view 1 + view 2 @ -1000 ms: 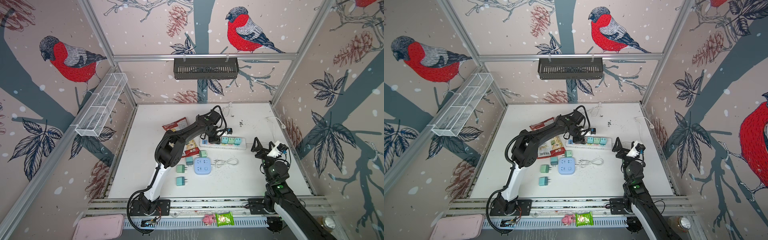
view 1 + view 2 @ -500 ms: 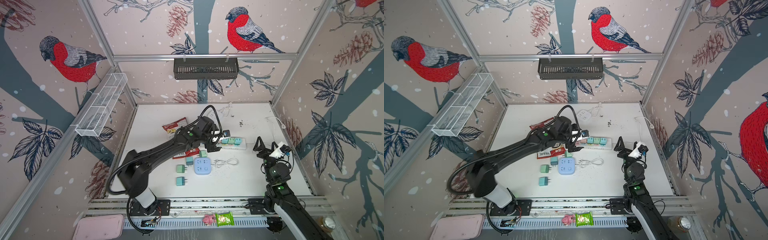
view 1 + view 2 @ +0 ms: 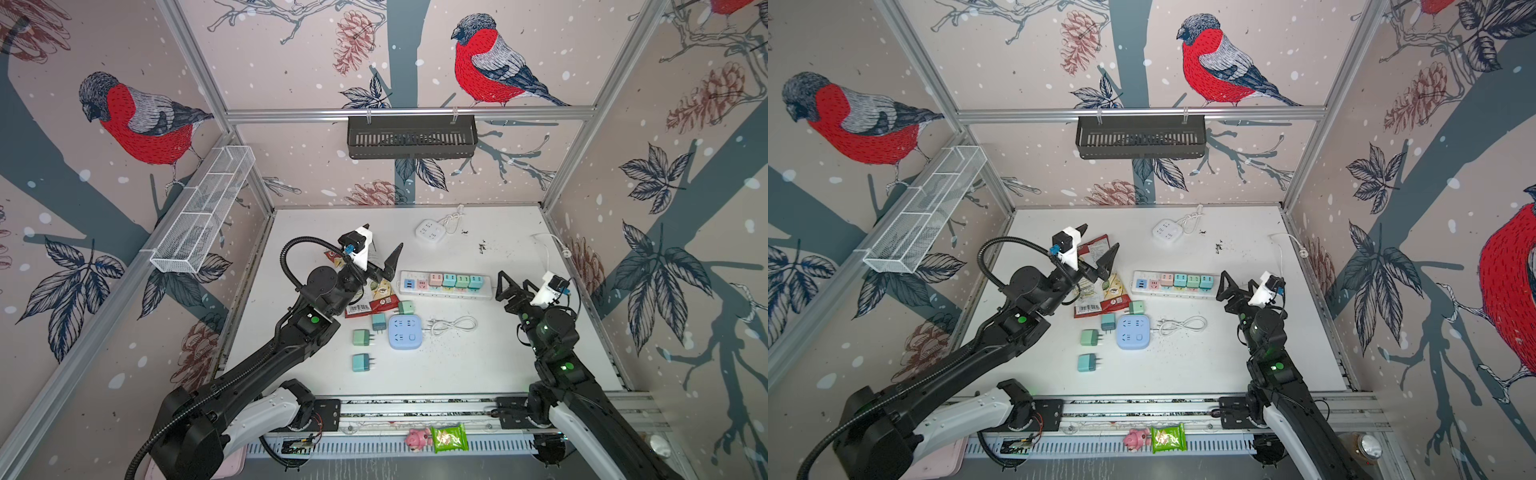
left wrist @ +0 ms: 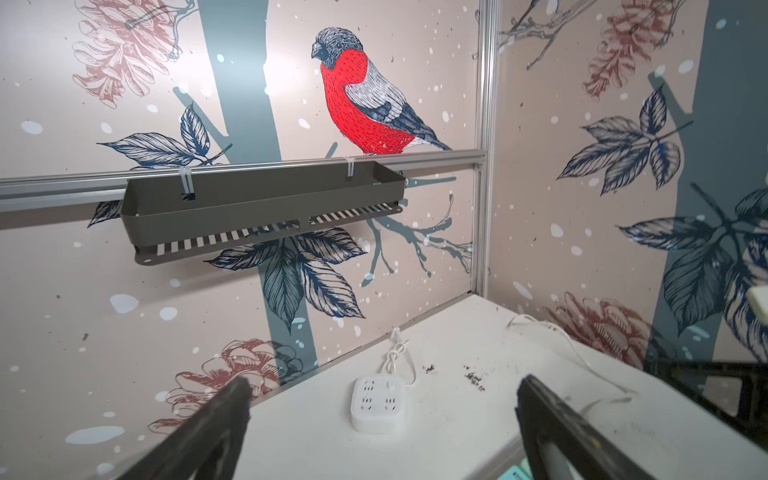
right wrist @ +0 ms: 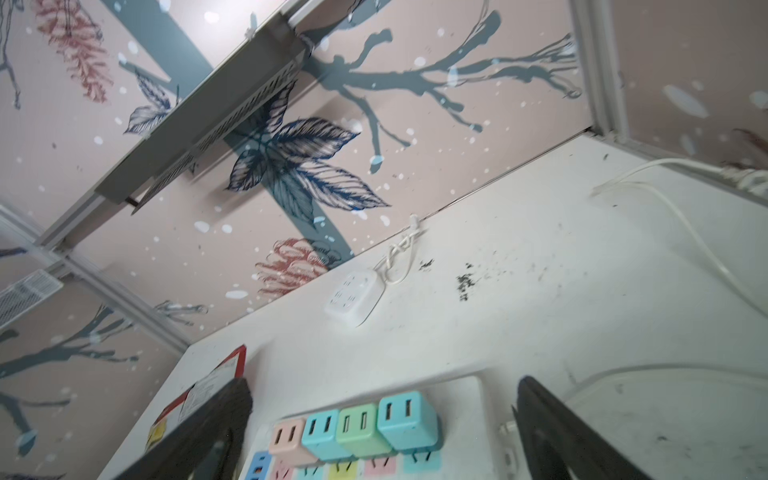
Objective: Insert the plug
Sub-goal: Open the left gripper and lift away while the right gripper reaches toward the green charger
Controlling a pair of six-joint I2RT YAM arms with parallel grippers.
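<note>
In both top views: four seated plugs (image 3: 453, 281) stand in a row in the power strip (image 3: 446, 292). Four loose plugs (image 3: 361, 337) lie on the counter (image 3: 478, 374) beside the blue socket block (image 3: 405, 331). My left jaws hang spread over the snack packets (image 3: 380, 293), my right jaws spread just off the strip's end. Both hold nothing.

Left wrist: jaws apart, empty — white socket cube (image 4: 378, 403) ahead.

Right wrist: jaws apart, empty, the seated plugs showing between them.

Judgement — partly done. The loose plugs are untouched, and each needs picking up and pressing in if it is meant to go.
</note>
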